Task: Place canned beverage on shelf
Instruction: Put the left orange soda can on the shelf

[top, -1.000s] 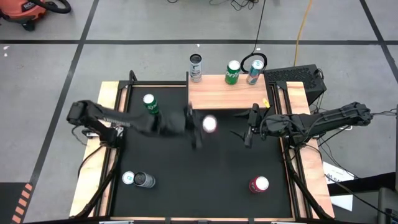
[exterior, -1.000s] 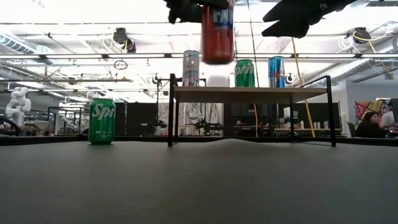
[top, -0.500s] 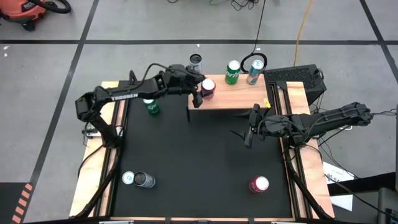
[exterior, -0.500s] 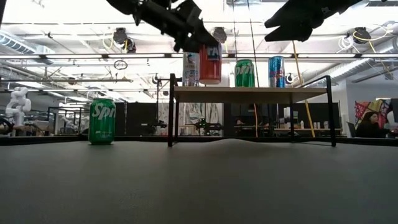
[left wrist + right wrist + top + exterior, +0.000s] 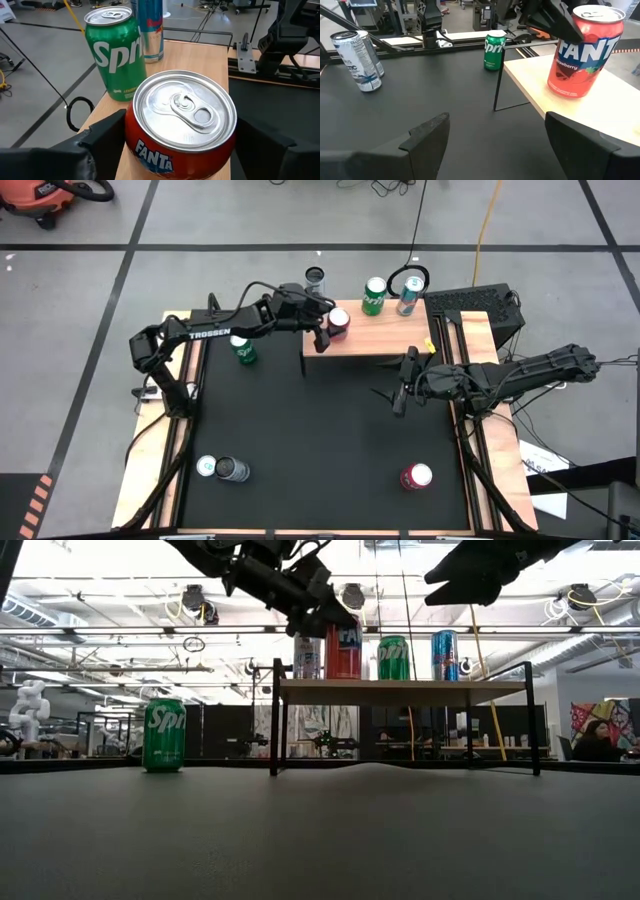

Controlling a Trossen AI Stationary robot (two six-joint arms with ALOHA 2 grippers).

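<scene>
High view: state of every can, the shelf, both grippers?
Fanta can: upright on shelf, front-left.
left gripper: at the Fanta can.
right gripper: open, empty, above table.
shelf Sprite can: upright.
blue can: upright, on shelf.
silver can: upright, shelf's back-left corner.
table Sprite can: upright.
red can: upright, on table.
white-topped can: upright, on table.
dark-topped can: upright, beside it.

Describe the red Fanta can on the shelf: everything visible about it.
The red Fanta can is a strawberry-flavoured drink can of metal, with a silver lid and an unopened pull tab. It stands upright on the light-wood shelf, near the shelf's left end. The left tool sits around it with fingers flanking its sides; whether they touch is unclear. A green Sprite can stands farther along, apart from it.
</scene>
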